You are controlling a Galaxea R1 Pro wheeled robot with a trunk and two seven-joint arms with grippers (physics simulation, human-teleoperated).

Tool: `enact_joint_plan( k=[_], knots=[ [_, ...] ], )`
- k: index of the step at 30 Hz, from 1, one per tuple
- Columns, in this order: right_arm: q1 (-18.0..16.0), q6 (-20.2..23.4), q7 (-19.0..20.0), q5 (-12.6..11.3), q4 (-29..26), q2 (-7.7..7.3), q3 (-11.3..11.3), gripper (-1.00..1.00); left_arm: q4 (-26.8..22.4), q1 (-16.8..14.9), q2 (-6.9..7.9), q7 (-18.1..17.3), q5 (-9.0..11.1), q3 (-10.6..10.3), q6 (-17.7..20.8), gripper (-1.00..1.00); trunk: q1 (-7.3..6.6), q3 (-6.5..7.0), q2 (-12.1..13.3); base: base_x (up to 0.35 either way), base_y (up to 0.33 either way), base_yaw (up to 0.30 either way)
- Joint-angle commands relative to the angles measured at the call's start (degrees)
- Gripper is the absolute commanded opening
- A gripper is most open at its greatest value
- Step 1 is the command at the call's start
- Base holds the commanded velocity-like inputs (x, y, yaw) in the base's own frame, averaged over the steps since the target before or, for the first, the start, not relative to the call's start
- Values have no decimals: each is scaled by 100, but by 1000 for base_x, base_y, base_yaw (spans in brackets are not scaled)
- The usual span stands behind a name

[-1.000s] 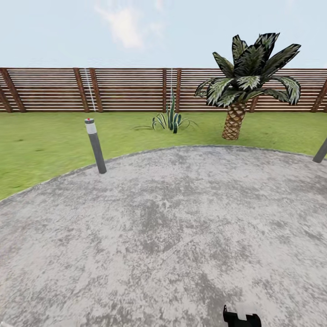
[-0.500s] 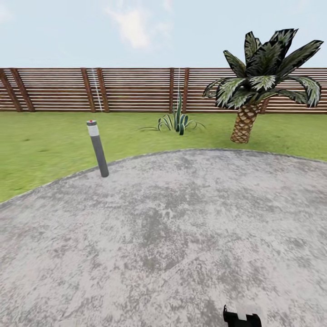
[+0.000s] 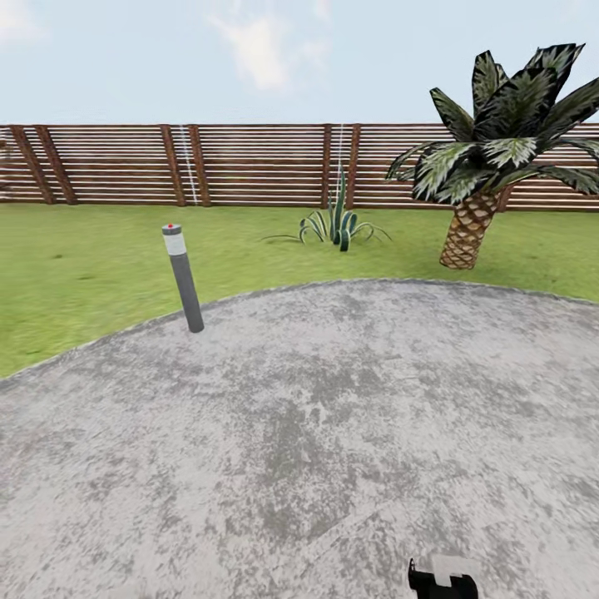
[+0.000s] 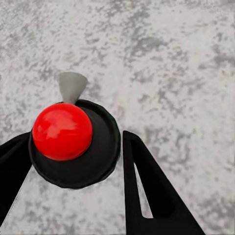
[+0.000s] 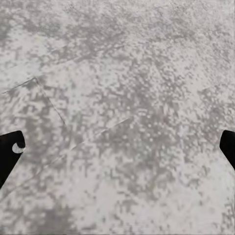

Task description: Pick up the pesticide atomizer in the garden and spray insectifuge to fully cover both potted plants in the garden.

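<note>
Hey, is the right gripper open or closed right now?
Open. In the right wrist view the right gripper has its two black fingertips at opposite edges of the picture, with bare grey stone patio between them.

Palm [image 3: 499, 141] gets chopped by the right edge, and the atomizer's [image 4: 73, 142] body hides under its own red top.

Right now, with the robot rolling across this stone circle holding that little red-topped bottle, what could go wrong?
1. The pesticide atomizer sits between the left gripper's two fingers with a gap showing on one side; a loose hold might let it slip onto the patio.
2. The head view shows a palm and an agave, not the small potted plants, so the robot might spray the wrong greenery.
3. The bollard lamp stands at the patio's edge and could be bumped.
</note>
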Motion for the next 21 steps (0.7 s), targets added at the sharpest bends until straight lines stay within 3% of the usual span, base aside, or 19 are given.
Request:
enact_joint_plan(
  k=[1,21],
  knots=[
    [-4,-16,-26,62,7,-1,-38,100,7,-5,-1,-12,29,11,-21,-100,2,-5,-2,339,0,274],
    [-4,-16,-26,63,7,-1,-38,100,7,-5,-1,-12,29,11,-21,-100,2,-5,-2,339,0,279]
  ],
)
